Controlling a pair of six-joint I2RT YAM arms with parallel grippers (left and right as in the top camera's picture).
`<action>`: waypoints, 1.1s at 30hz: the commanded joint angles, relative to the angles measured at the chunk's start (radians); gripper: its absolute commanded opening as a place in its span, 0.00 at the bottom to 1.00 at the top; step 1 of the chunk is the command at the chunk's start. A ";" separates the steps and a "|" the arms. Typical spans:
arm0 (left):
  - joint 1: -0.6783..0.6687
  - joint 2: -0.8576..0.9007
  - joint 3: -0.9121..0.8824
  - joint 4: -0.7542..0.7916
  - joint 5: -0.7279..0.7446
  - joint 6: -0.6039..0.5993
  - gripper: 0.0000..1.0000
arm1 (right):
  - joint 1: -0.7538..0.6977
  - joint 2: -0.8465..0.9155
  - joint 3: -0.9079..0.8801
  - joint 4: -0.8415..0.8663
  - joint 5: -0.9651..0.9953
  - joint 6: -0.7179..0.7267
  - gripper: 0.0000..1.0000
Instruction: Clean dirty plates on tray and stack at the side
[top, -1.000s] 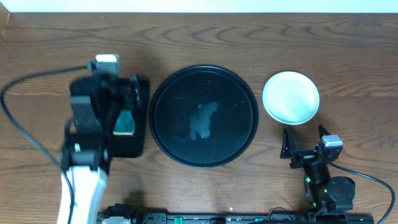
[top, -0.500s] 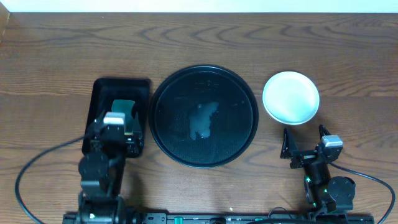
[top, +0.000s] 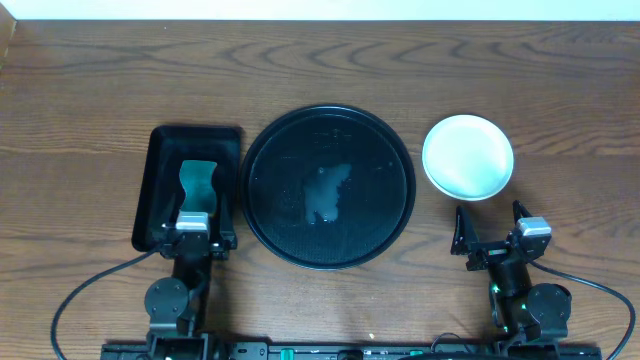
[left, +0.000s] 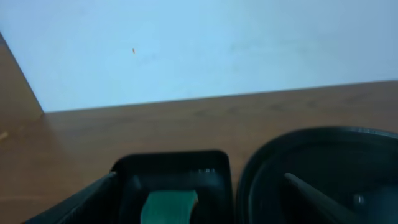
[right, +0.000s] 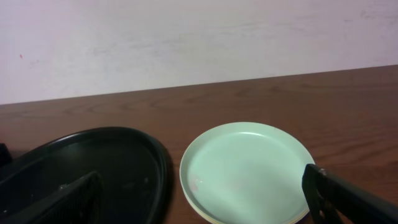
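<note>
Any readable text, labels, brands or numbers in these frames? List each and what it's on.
None readable in any view.
rectangular tray: a faint pale mark on its far wall in the left wrist view, too blurred to read.
plate stack, round tray, green sponge: no markings visible.

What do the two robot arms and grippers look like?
Both arms are black, with round joint housings. The left gripper and right gripper each have two black fingers and a grey camera box. A black cable loops from each arm.
</note>
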 joint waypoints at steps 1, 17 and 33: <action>0.000 -0.054 -0.006 -0.028 -0.012 0.017 0.80 | -0.004 -0.007 -0.003 -0.002 0.003 -0.015 0.99; -0.002 -0.082 -0.006 -0.193 -0.011 0.013 0.80 | -0.004 -0.007 -0.003 -0.002 0.003 -0.015 0.99; -0.002 -0.079 -0.006 -0.193 -0.011 0.013 0.80 | -0.004 -0.007 -0.003 -0.002 0.003 -0.015 0.99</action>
